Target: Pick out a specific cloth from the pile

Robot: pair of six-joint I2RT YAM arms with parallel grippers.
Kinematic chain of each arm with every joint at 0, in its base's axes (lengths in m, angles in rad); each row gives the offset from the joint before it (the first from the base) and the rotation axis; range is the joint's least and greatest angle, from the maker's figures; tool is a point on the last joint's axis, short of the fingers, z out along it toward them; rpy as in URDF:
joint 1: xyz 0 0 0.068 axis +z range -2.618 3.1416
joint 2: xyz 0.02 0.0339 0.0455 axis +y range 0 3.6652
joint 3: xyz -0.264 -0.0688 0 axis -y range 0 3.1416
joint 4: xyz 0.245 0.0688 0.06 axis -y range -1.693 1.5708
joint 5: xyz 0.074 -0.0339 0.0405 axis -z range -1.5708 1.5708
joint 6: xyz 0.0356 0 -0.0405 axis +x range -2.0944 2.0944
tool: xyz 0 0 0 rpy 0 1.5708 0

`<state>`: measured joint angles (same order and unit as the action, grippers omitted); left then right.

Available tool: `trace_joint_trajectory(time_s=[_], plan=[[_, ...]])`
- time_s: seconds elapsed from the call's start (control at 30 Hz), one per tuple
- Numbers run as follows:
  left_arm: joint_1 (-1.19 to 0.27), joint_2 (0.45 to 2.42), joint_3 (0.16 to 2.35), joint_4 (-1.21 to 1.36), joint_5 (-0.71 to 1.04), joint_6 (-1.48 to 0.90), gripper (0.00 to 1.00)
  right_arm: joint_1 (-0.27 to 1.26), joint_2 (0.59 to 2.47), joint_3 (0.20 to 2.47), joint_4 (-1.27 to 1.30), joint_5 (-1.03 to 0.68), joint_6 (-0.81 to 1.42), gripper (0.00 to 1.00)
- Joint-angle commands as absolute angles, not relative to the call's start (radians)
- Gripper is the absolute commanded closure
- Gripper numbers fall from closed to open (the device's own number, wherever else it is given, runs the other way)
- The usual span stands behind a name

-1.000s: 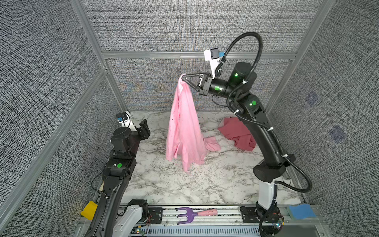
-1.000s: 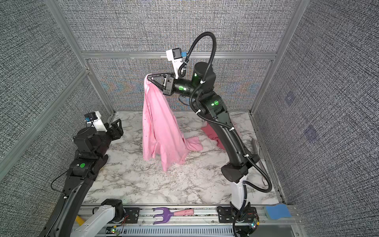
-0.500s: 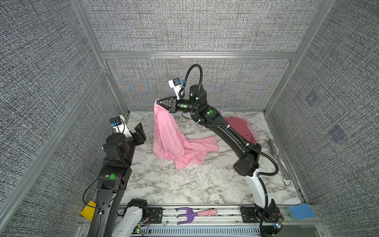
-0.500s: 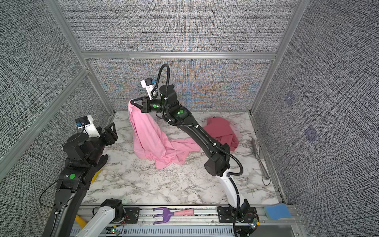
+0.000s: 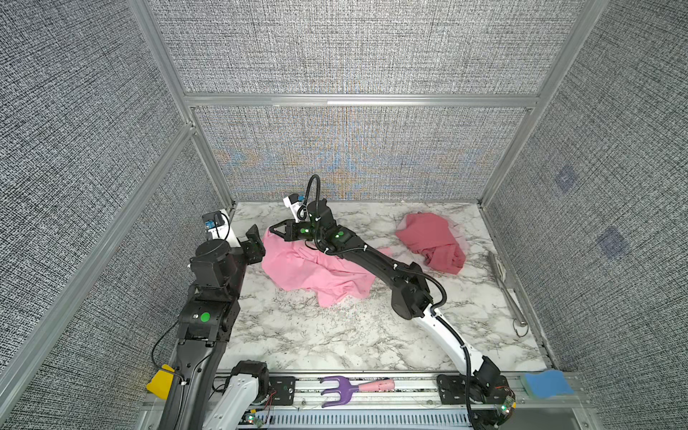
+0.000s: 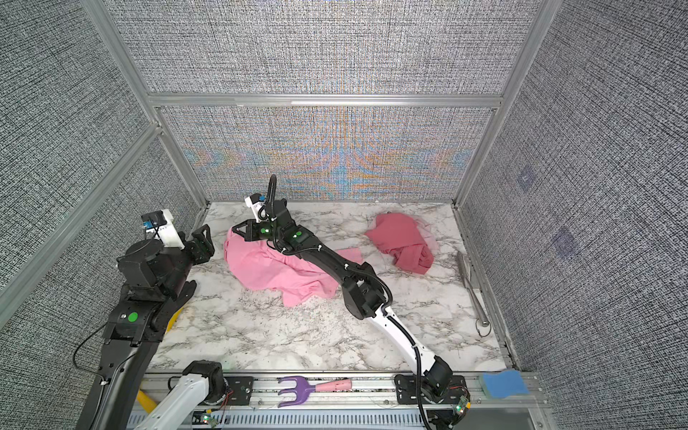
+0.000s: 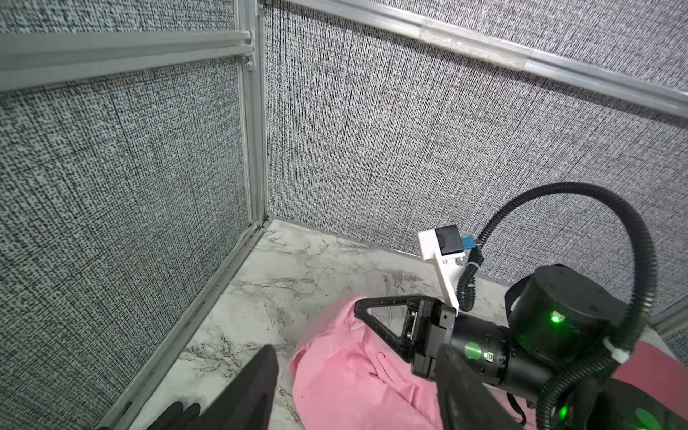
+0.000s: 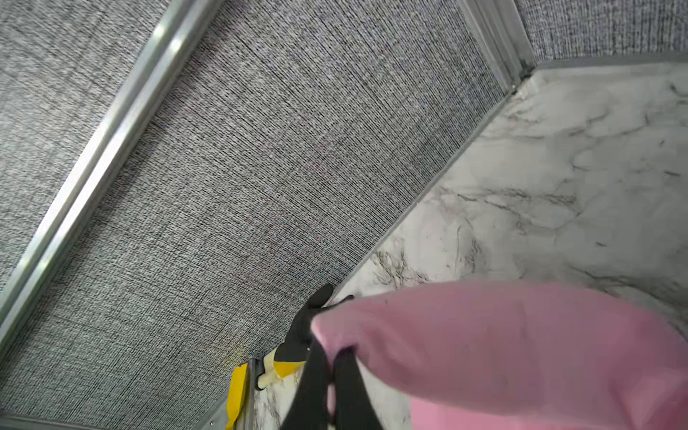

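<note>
Right tool [image 8: 332, 353] nips the cloth [image 8: 502, 353], clearest in right wrist view.

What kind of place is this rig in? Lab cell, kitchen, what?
Looks like an enclosed robot test cell, not a home: grey fabric wall panels in aluminium framing, a marble-pattern tabletop, left arm and right arm mounted on a front rail.

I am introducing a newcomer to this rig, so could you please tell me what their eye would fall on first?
The light pink cloth, heaped left of centre on the marble table, with the right gripper reaching across and pinching its far-left edge. Next, the rose-red cloth crumpled apart toward the far right corner, and the left gripper open beside the pink heap.
</note>
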<state>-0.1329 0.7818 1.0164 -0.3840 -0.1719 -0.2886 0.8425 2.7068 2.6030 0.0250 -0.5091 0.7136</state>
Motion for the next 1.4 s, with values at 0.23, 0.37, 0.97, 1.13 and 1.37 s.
trace_joint_trajectory(time_s=[0.23, 0.37, 0.97, 1.13, 1.37], plan=[[-0.131, 0.836, 0.945, -0.219, -0.02, -0.307, 0.3, 0.819, 2.498, 2.315, 0.098, -0.436, 0.58, 0.33], [-0.131, 0.893, 0.943, -0.179, 0.058, -0.325, 0.31, 0.774, 2.323, 2.112, 0.14, -0.397, 0.564, 0.32], [-0.625, 1.656, 1.092, 0.094, 0.116, -0.404, 0.36, 0.521, 1.284, 0.933, 0.015, -0.009, 0.449, 0.33], [-0.71, 1.902, 1.328, -0.045, 0.161, -0.407, 0.36, 0.462, 1.138, 0.842, -0.117, 0.033, 0.449, 0.33], [-0.792, 2.101, 1.518, -0.145, 0.149, -0.382, 0.36, 0.36, 1.002, 0.797, -0.197, 0.02, 0.453, 0.32]])
